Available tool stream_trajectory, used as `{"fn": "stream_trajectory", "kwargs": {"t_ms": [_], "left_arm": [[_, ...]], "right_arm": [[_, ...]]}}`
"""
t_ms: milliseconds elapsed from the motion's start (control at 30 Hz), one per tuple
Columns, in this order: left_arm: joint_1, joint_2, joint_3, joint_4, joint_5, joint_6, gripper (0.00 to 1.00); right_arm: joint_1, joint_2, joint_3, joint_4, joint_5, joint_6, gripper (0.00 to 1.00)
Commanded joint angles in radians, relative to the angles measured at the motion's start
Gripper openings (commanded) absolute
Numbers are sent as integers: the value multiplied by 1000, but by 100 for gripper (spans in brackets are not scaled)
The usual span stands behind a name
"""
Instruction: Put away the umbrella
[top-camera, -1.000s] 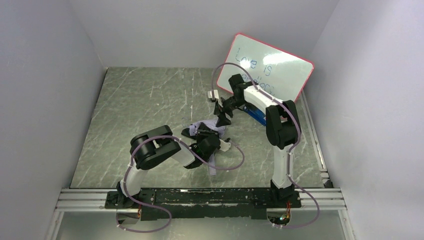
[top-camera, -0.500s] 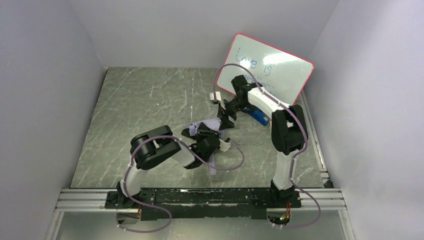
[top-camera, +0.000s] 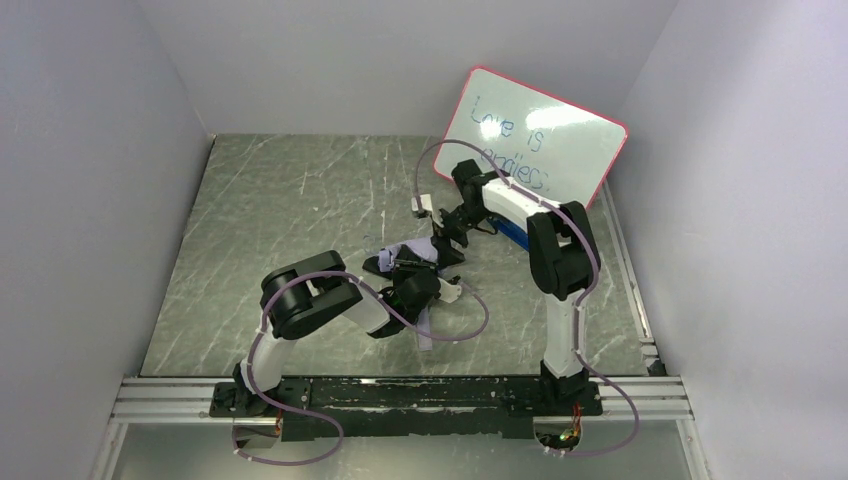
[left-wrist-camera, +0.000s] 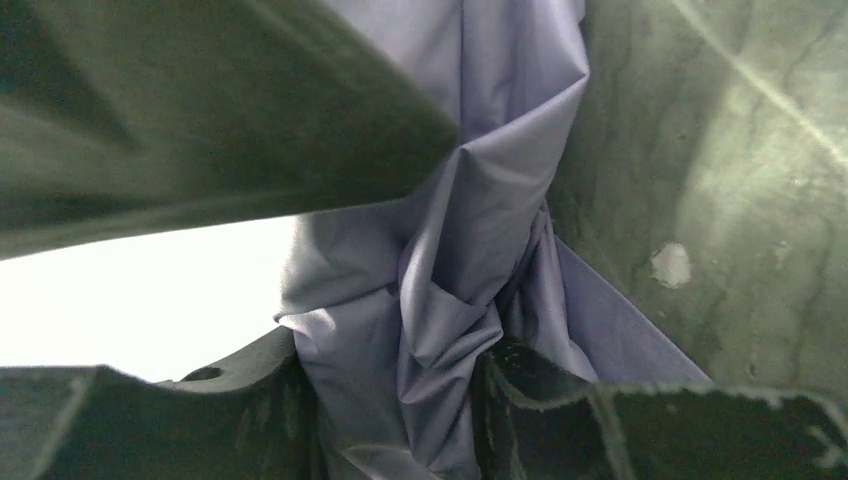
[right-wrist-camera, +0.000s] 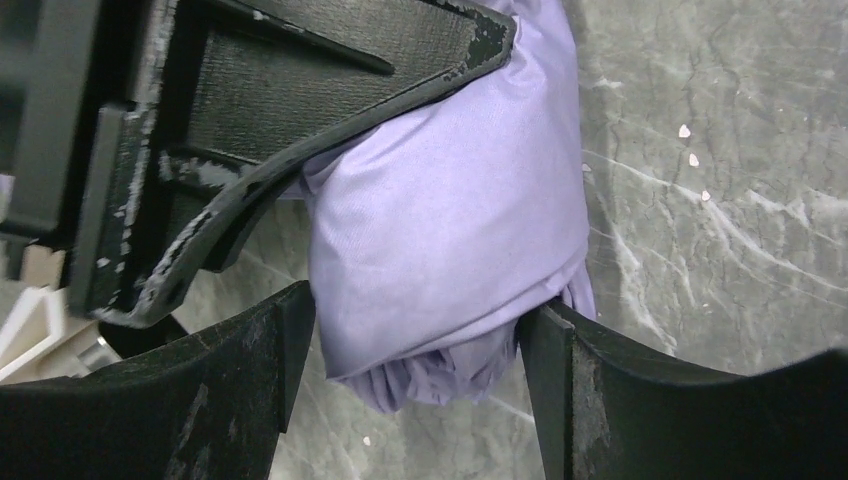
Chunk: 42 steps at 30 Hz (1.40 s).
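Note:
The umbrella (top-camera: 420, 251) lies crumpled on the table's middle, lavender fabric with a dark finger of my left gripper at its left end. A lavender strip (top-camera: 424, 335) trails toward the near edge. My left gripper (top-camera: 414, 287) is shut on a bunch of its folds (left-wrist-camera: 440, 300), held between the fingers (left-wrist-camera: 250, 410). My right gripper (top-camera: 448, 242) reaches in from the far side. Its jaws close around the umbrella's rolled end (right-wrist-camera: 450, 220), with the fingers (right-wrist-camera: 230, 390) touching both sides. The handle and shaft are hidden.
A pink-rimmed whiteboard (top-camera: 540, 130) with writing leans on the back right wall. A blue eraser (top-camera: 515, 236) lies under the right arm. Grey walls stand on three sides and an aluminium rail (top-camera: 400, 395) runs along the near edge.
My right gripper has come down and toward the near side onto the umbrella's far end. The left arm and the umbrella have stayed put.

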Motion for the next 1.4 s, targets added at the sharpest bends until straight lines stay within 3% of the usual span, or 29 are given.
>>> {"fn": "stream_trajectory", "kwargs": {"t_ms": [0, 233, 367, 600, 733, 800, 900, 1033, 1200, 1367], "left_arm": [[-17, 79, -54, -250, 73, -56, 5], [-24, 75, -60, -248, 72, -59, 5], [-24, 62, -59, -254, 76, -73, 5], [-24, 38, -42, -290, 89, -112, 5], [-25, -7, -9, -372, 114, -158, 37], [-23, -56, 11, -437, 140, -203, 52], [-23, -139, 26, -517, 178, -258, 63], [-22, -267, -1, -574, 220, -281, 69], [-10, -459, -139, -584, 251, -296, 70], [118, -694, -228, -690, 359, -436, 70]], "right_arm": [[29, 23, 13, 60, 55, 19, 77], [67, 81, 34, 53, 100, 14, 73], [73, 105, 21, 43, 122, 27, 57], [71, 104, -18, 85, 128, 98, 19], [70, 114, -30, 121, 160, 155, 6], [68, 97, -65, 167, 188, 174, 3], [67, 66, -111, 231, 219, 196, 2], [67, 53, -138, 281, 262, 207, 2], [67, 40, -158, 307, 299, 204, 2], [73, 21, -199, 339, 337, 212, 1]]}}
